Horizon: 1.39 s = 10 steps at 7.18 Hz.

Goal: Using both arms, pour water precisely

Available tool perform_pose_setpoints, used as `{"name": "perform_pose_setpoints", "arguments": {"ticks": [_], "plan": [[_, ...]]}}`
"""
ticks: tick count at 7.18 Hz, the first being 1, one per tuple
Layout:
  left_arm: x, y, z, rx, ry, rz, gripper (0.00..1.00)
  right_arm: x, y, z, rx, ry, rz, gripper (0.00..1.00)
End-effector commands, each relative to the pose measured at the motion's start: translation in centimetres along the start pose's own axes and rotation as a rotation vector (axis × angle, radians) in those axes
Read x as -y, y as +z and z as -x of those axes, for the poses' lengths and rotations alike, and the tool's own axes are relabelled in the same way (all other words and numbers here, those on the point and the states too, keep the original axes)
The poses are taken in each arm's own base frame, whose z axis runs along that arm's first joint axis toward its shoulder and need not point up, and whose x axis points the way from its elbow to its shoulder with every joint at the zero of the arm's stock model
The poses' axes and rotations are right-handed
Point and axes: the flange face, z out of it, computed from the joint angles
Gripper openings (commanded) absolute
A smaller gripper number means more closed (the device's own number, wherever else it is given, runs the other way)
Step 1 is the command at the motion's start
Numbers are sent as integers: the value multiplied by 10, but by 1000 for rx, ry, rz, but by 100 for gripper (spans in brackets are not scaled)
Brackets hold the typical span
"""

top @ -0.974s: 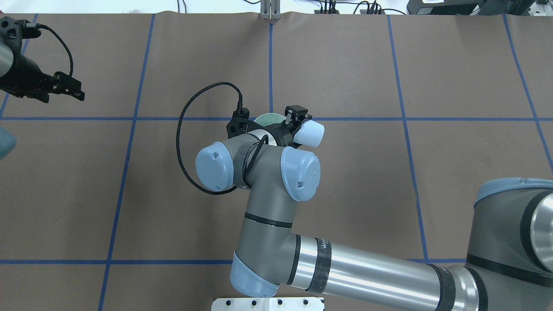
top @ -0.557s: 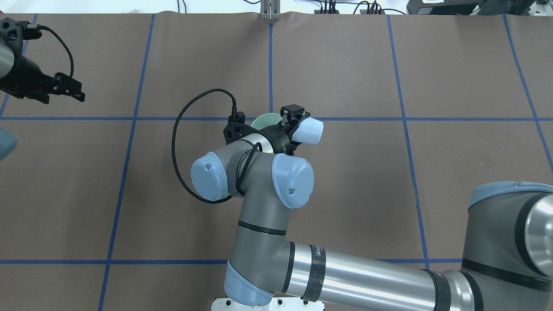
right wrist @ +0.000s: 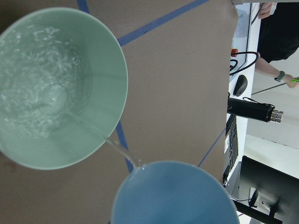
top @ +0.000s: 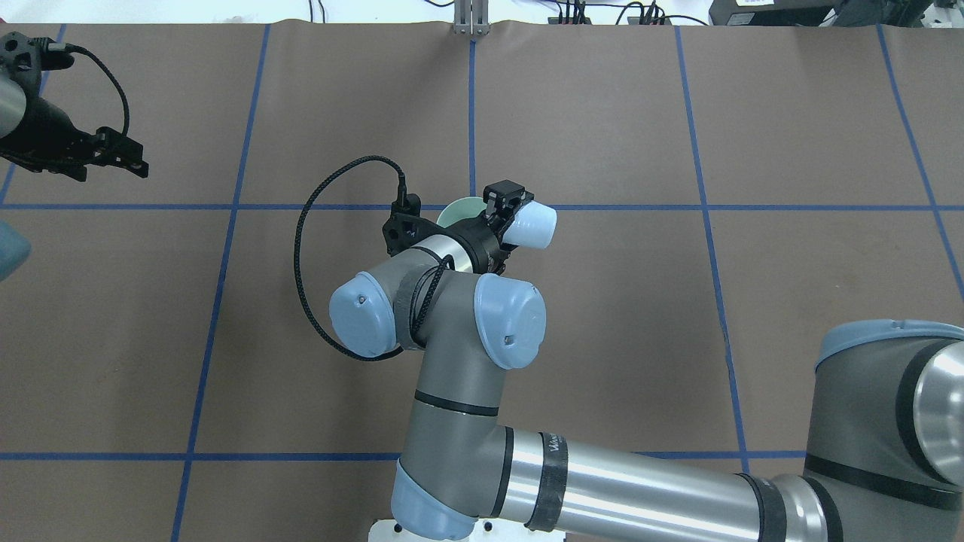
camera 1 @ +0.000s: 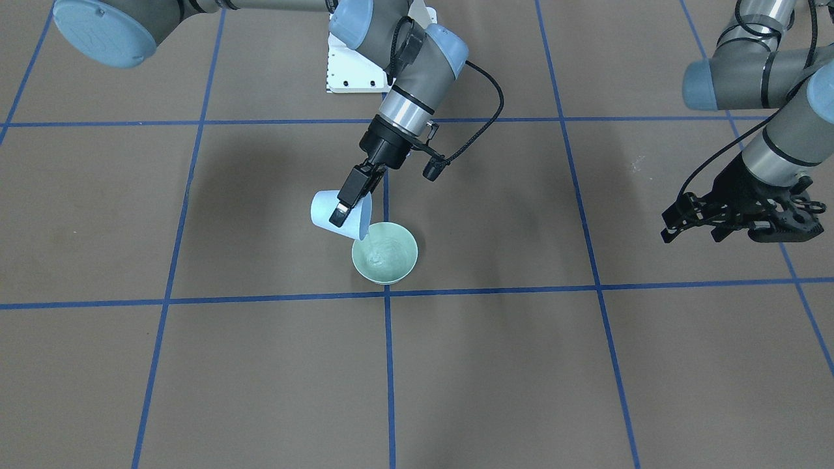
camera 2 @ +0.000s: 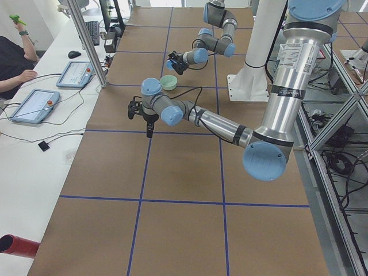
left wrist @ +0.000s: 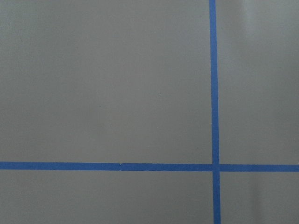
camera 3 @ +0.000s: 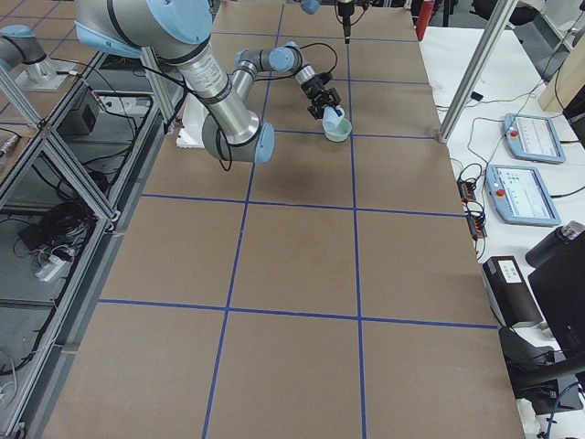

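Right arm (top: 452,376): extended over the middle of the counter (camera 1: 586,365); the right gripper (camera 1: 342,212) is clenched on a light blue cup (camera 1: 322,212), one black finger lying across the cup's side in the front-facing view. The cup is held above the counter and tipped steeply, with its mouth lowered toward a pale green bowl (camera 1: 405,242). The bowl stands on the counter just beside a crossing of the blue tape lines (left wrist: 215,93); the cup's lip is at the bowl's rim, on the side nearer the robot. In the right wrist view a thin stream of water (right wrist: 103,135) runs from the cup's edge into the bowl, and the water in the bowl is rippled.

Left arm (camera 1: 775,150): well apart from the bowl, toward the counter's left end; the left gripper (camera 1: 700,225) hangs above bare counter, fingers spread and grasping nothing.
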Motion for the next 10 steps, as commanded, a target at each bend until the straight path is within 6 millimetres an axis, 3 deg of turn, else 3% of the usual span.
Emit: {"name": "perform_pose_setpoints", "arguments": {"ticks": [1, 2, 4, 5, 6, 7, 9, 10], "plan": [[0, -2, -1, -2, 1, -2, 100, -3, -2, 0, 58, 113, -104, 0], [0, -2, -1, -2, -1, -2, 100, -14, -9, -11, 108, 179, -145, 0], [-1, -5, -5, -16, -5, 4, 100, -44, 6, -54, 277, 430, -234, 0], [-2, -5, -5, -17, -7, 5, 100, -51, 11, -81, 329, 524, -277, 0], [-1, -6, -6, -18, -8, 4, 100, -72, 16, -125, 391, 599, -293, 0], [-1, -7, -7, -19, -8, 3, 100, -115, 22, -172, 421, 659, -313, 0], [-1, -7, -7, -20, -7, 2, 100, -185, 42, -195, 439, 845, -272, 0], [-1, -9, -7, -20, -7, 0, 100, -212, 39, -202, 444, 888, -278, 0]]}}
